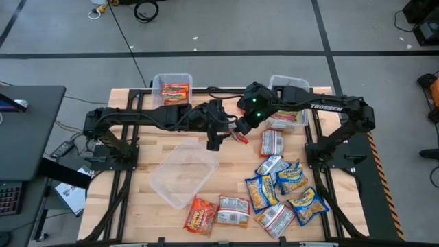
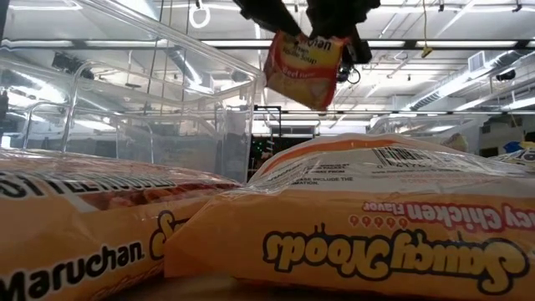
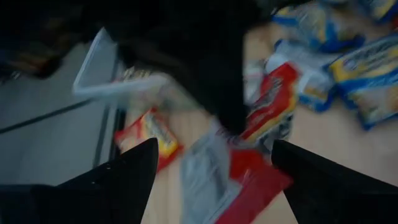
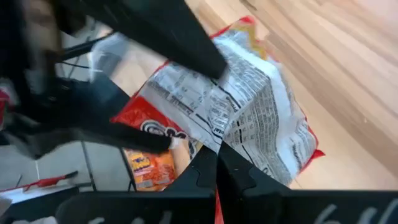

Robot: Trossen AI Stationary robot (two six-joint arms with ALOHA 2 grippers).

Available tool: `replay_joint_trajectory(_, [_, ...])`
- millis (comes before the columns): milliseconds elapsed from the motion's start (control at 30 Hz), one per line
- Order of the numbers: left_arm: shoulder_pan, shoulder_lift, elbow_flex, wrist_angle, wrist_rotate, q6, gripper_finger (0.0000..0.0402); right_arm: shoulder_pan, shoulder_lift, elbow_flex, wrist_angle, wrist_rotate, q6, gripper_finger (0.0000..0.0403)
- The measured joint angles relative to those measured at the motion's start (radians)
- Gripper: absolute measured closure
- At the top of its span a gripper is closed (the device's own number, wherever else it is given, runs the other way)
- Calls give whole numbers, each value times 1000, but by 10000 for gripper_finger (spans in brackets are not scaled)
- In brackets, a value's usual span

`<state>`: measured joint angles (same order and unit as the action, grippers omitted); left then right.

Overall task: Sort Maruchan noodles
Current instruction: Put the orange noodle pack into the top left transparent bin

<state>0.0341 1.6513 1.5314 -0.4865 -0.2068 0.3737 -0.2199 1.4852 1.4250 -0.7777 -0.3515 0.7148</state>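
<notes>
Orange-red packet (image 1: 239, 136) of Maruchan noodles, hanging in the air just above the middle of the wooden table (image 1: 137, 171). Pinched at one short edge by the right pincer (image 1: 241, 130), clamped tight on the crimped seam, printed back panel facing that arm's camera. Left pincer (image 1: 214, 142) close beside it at 9 o'clock, spread wide, holding nothing, the packet lying ahead of its gap.

Seen from above: heap of loose packets (image 1: 285, 192), mostly blue-and-yellow, at 5 o'clock on the table; two more orange ones (image 1: 216, 213) at 6 o'clock near the front edge. Empty clear bin (image 1: 184, 173) lying askew just towards 7 o'clock from the centre. Back-left bin (image 1: 171, 89) at 11 o'clock with two orange packets inside; back-right bin (image 1: 288, 110) at 1 o'clock, partly hidden under the right arm, with some packets in it.

Handling, as a judgement: very light, so little grip force needed; soft, slick, crinkly film prone to sliding between smooth fingers; brittle noodle block inside, likely to crack under a hard squeeze across the middle. Best taken at the flat sealed edge or corner, as now, or across the narrow width with gentle pressure. Likely to swing and twist when hung from one seam.
</notes>
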Motion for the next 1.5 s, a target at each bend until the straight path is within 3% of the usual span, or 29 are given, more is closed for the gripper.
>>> replay_joint_trajectory(333, [-11,61,0,-141,-28,91,86,-14,89,-2,48,17,14,400])
replay_joint_trajectory(633, [-3,107,2,-118,-123,115,90,-47,85,-4,29,23,-32,400])
replay_joint_trajectory(1033, [5,114,1,-63,-137,181,169,-48,100,-3,82,9,-41,400])
replay_joint_trajectory(1500, [5,115,0,-156,-205,155,202,-52,100,3,77,-33,-90,400])
